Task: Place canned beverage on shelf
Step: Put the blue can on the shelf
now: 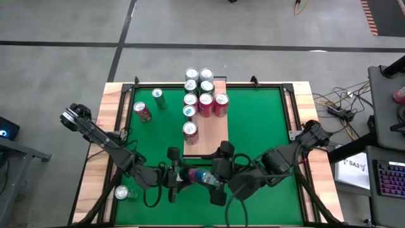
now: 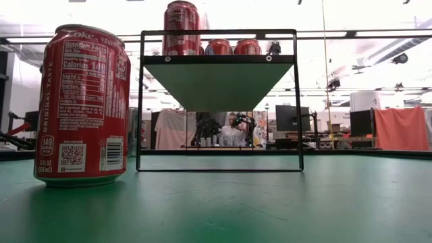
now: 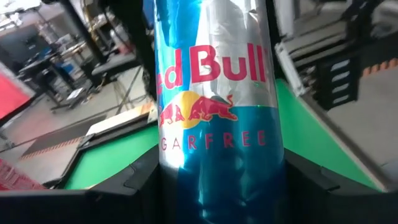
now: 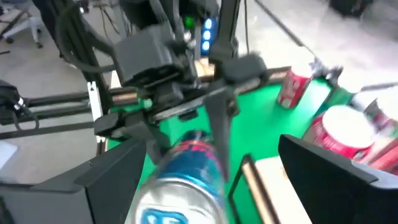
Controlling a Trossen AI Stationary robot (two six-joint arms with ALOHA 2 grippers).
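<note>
A blue and silver Red Bull can (image 1: 199,177) hangs level above the table's near middle, with my left gripper (image 1: 185,177) shut on it. My right gripper (image 1: 217,180) is open; its fingers (image 4: 112,180) stand wide on either side of the can's top end (image 4: 177,199) without touching it. The shelf (image 1: 205,136), a wooden board on a dark frame (image 2: 219,59), stands at the table's middle. Several upright cans (image 1: 202,95) crowd its far end. My left gripper pinches the can's lower part (image 3: 217,186) between its two fingers (image 3: 140,183), one on each side of the body. The fingers come level from the table's left and lie along the can. The can is lifted clear, its top end pointing toward the right gripper.
A red can (image 1: 143,111) and a green can (image 1: 158,99) stand on the green mat at the far left. Another red can (image 1: 124,193) stands at the table's near middle, large in the low view (image 2: 82,104). The shelf's near half (image 1: 209,142) has a red can on its left side.
</note>
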